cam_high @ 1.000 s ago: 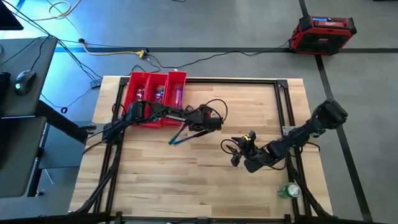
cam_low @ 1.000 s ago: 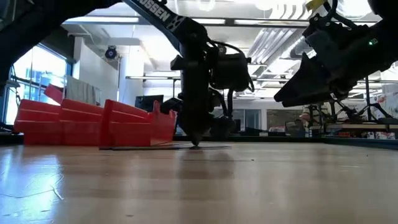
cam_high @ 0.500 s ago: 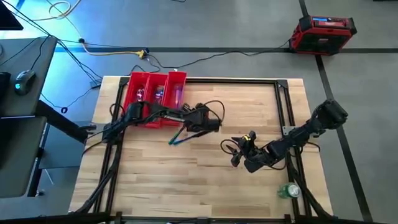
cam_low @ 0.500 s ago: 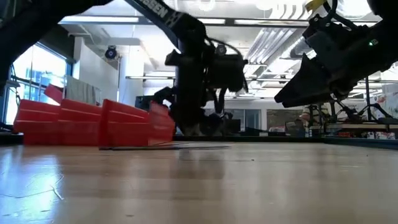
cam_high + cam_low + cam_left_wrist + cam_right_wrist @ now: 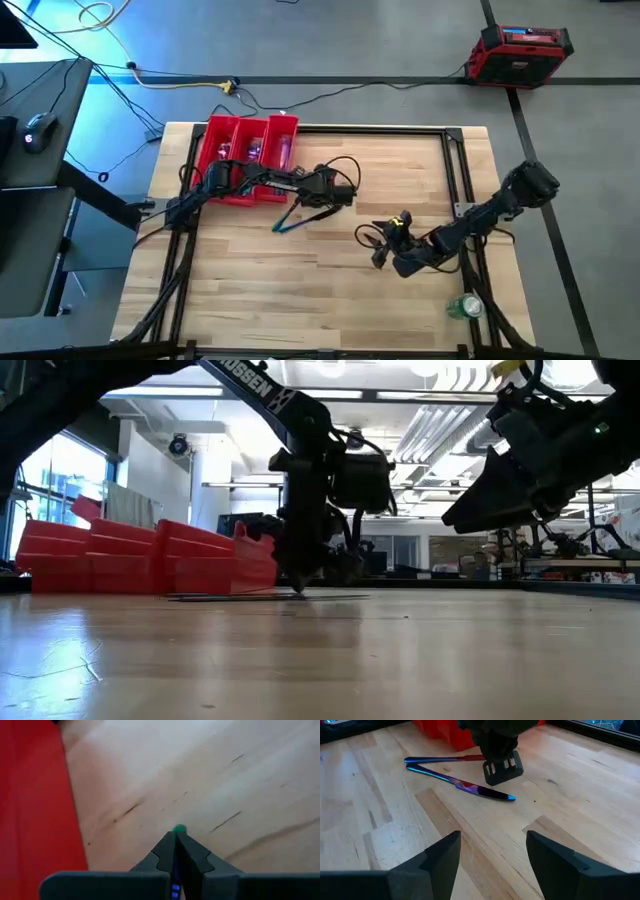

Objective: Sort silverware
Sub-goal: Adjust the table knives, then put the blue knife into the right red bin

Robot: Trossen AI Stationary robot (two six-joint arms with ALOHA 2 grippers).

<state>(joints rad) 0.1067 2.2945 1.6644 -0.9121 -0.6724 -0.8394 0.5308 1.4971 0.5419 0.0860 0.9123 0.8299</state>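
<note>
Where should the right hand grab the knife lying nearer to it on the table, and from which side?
Probably mid-handle, from straight above, fingers set across its width. The knife lies flat on the bare table, so only its thin long edges offer a pinch. Its other end nearly meets the second piece, and the left hand hangs close over that one, so keep clear of both. The right hand is open.

Both arms are dark, nearly black, built of slim jointed segments with bulkier housings at the joints. The left arm (image 5: 250,180) carries white block lettering along its upper link, and thin black cables loop loosely around its wrist. The right arm (image 5: 480,215) has similar looping cables and a small yellowish spot near its wrist. Its fingers (image 5: 440,862) are matte dark grey, broad and angular.
</note>
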